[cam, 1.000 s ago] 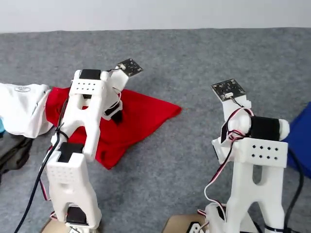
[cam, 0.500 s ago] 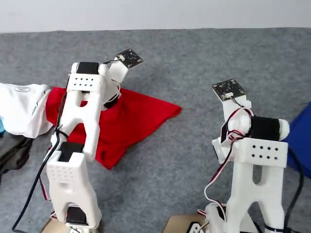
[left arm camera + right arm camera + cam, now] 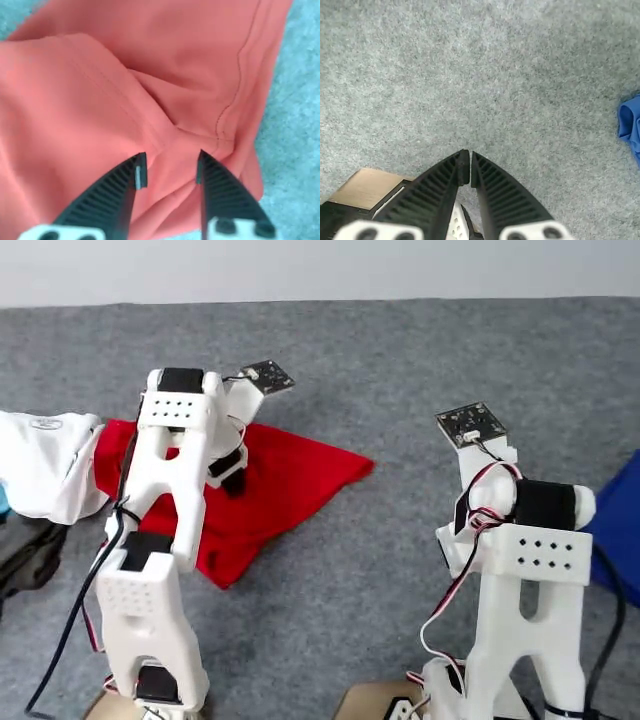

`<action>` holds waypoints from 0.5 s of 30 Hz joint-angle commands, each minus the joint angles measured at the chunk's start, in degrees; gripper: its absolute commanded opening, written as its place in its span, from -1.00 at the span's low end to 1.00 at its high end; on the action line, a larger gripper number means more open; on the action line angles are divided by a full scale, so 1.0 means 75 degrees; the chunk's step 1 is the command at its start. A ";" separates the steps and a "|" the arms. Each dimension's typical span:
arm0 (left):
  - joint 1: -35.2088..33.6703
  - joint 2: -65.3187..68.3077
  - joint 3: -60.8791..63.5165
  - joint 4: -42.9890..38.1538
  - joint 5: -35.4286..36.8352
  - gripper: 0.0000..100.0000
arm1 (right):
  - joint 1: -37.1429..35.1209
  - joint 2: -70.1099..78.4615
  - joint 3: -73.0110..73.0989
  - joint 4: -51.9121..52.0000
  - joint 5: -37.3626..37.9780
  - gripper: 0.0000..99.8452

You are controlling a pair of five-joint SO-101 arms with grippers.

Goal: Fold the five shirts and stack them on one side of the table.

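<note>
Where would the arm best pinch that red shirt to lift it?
Probably the raised fold of the red shirt, from straight above: that ridge stands off the flat cloth, just ahead of the left gripper, whose open jaws could close across it.

Bright, even light; faint soft shadows.

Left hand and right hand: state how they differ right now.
The left hand is open; the right hand is shut. The left hand hangs over the red shirt; the right hand hangs over bare grey table cover and holds nothing. Both are black and ribbed, and both point down at the table.
</note>
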 commanded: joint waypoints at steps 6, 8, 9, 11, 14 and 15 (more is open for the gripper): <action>-0.0176 0.0973 -0.0299 -0.1055 -0.0094 -0.65 | -0.0076 -0.0182 -0.0047 0.0322 -0.0082 -0.98; -0.0270 0.0996 -0.0299 -0.1289 -0.0070 -0.65 | -0.0076 -0.0182 -0.0047 0.0322 -0.0082 -0.98; -0.0305 0.0985 -0.0311 -0.1360 -0.0059 -0.65 | -0.0076 -0.0182 -0.0047 0.0322 -0.0082 -0.98; -0.0363 0.0926 -0.0475 -0.1383 -0.0059 -0.70 | -0.0076 -0.0182 -0.0047 0.0322 -0.0082 -0.98; -0.0375 0.0809 -0.0744 -0.1336 -0.0047 -0.88 | -0.0076 -0.0182 -0.0047 0.0322 -0.0082 -0.98; -0.0352 0.0762 -0.0838 -0.1242 -0.0059 -0.95 | -0.0076 -0.0182 -0.0047 0.0322 -0.0082 -0.98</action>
